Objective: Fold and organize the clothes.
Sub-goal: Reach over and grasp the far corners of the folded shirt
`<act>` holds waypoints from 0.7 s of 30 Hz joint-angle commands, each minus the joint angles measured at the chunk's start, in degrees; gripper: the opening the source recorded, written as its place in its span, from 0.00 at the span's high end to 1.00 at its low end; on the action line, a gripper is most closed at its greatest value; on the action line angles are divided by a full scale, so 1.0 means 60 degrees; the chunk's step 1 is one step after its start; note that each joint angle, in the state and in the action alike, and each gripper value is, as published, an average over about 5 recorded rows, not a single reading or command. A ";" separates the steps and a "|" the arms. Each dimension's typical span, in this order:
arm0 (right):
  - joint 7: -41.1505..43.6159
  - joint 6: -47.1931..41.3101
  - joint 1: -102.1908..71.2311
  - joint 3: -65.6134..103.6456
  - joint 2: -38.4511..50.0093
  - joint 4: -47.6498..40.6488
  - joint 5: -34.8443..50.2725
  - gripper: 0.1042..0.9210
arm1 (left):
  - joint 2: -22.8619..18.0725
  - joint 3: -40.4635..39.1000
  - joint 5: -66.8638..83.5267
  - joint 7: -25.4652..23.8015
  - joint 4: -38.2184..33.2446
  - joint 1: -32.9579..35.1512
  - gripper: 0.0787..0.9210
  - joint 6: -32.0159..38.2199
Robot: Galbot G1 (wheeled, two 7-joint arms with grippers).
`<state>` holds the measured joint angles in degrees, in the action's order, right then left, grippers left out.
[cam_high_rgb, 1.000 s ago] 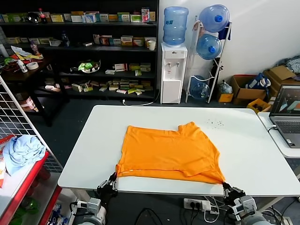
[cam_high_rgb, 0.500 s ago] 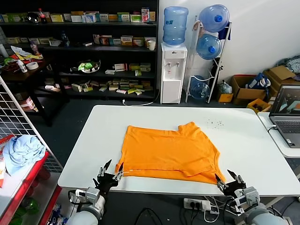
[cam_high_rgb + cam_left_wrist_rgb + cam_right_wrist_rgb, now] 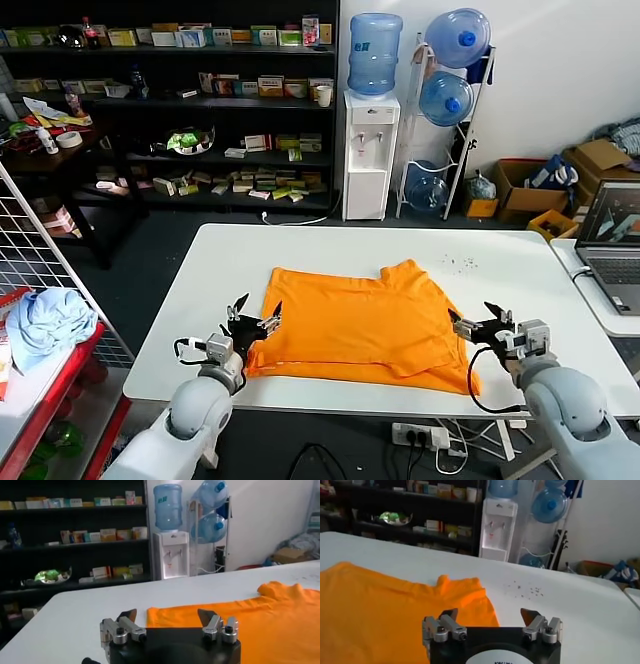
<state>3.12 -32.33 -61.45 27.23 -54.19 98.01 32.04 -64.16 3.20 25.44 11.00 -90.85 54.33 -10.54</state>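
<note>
Item 1: orange T-shirt (image 3: 357, 325). Lies near the middle of the white table (image 3: 520, 300), toward the near edge. A doubled layer shows along its near hem and right side, so at least 1 fold appears made; the collar and a sleeve still stick out at the far right corner. Judged partly done: the outline is wide and uneven, further folds and squaring-up remain, and no tidy stack exists yet.

Item 2: left gripper (image 3: 254, 318). Raised over the middle of the shirt's left edge, claw released, fingers spread, grasping nothing.

Item 3: right gripper (image 3: 478, 322). Sits just beside the shirt's right edge, claw likewise released and empty.

Item 4: surroundings. Water dispenser (image 3: 370, 150) and dark shelving (image 3: 180, 110) beyond the far edge of the table; a laptop (image 3: 612, 245) on a side table to the right; a light blue cloth bundle (image 3: 45, 322) on a red rack to the left, no part of the job.

Item 5: view differences. The head view alone gives the whole shirt outline, both arms and the rack. The left wrist view shows the left edge of the cloth lying flat ahead of its spread fingers (image 3: 127, 617). The right wrist view shows the protruding collar (image 3: 460, 587) and small dark specks (image 3: 525, 589) on the table beyond, faint in the head view.
</note>
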 commanded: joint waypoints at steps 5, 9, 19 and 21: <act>0.1593 0.0060 0.3239 -0.1051 -0.0618 -0.3478 -0.0070 0.12 | -0.1295 -0.0421 0.0571 -0.0308 0.3657 -0.3035 0.12 -0.0957; 0.1688 0.0535 0.3727 -0.1385 -0.1163 -0.4275 -0.0451 0.12 | -0.1631 -0.0375 0.0258 -0.0411 0.4482 -0.3424 0.12 -0.0855; 0.1822 0.1268 0.4633 -0.1635 -0.2038 -0.6132 -0.1278 0.12 | -0.1948 -0.0480 0.0299 -0.0460 0.5185 -0.3757 0.12 -0.0947; 0.1880 0.1372 0.4726 -0.1627 -0.2136 -0.6415 -0.1377 0.12 | -0.1997 -0.0534 0.0379 -0.0444 0.5228 -0.3807 0.12 -0.0966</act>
<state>12.80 -26.64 -38.43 19.02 -63.81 69.12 26.18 -73.98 0.70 27.18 8.64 -65.64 35.24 -15.44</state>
